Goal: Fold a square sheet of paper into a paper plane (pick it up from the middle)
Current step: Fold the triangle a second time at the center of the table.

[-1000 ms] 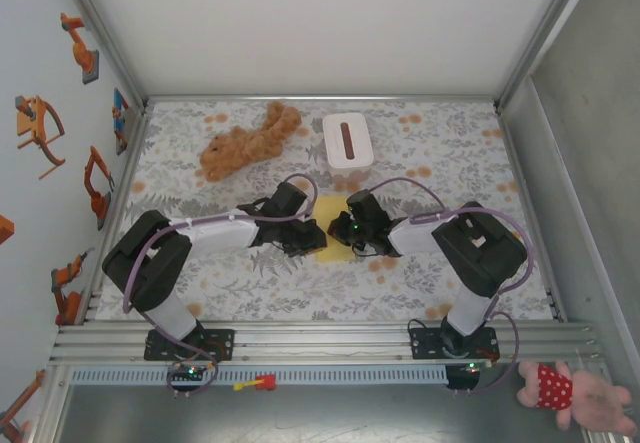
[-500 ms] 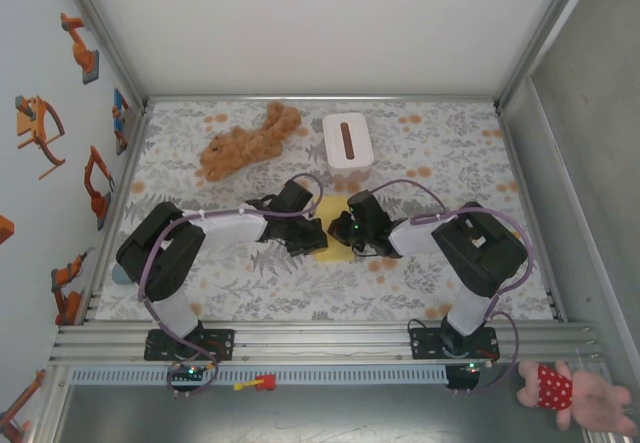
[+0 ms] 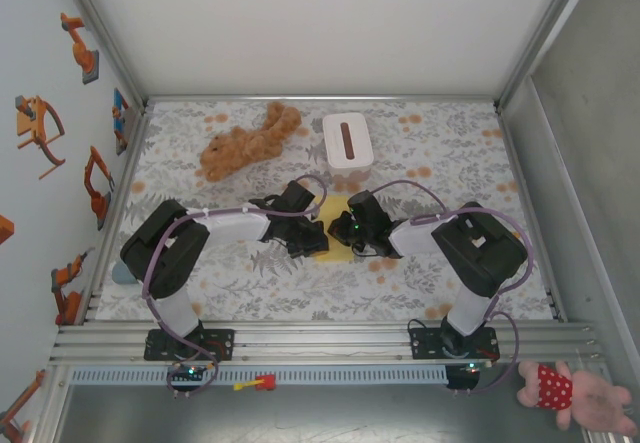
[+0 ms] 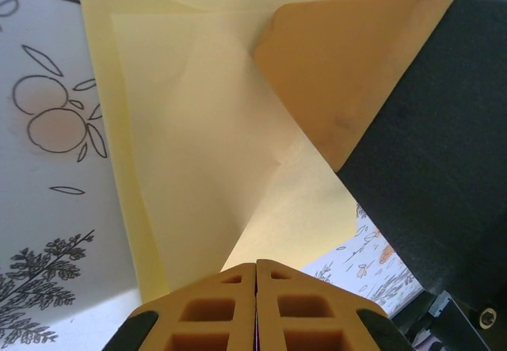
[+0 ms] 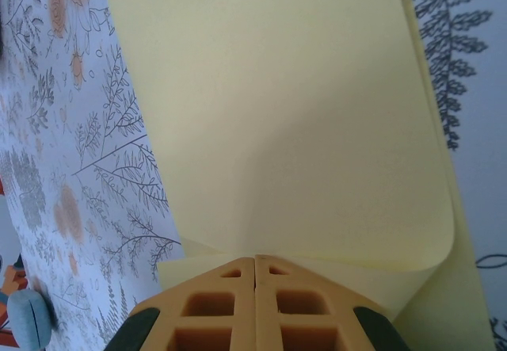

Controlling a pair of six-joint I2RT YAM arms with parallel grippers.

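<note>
We note the left end effector (image 4: 255, 276) has just clenched at the square sheet of paper (image 4: 198, 129), which lies mid-bench (image 3: 450, 163) and partly folded, with the right end effector (image 5: 254, 268) apparently gripping its curled edge: creasing looks under way.

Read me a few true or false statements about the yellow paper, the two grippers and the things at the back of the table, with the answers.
The left gripper and right gripper are both shut on the sheet of paper. True.
The sheet lies flat in a single layer. False: it shows folded, overlapping layers and a curled flap.
The white box stands on the sheet. False: it stands apart, farther back on the table.
The brown plush toy lies left of the white box. True.
</note>
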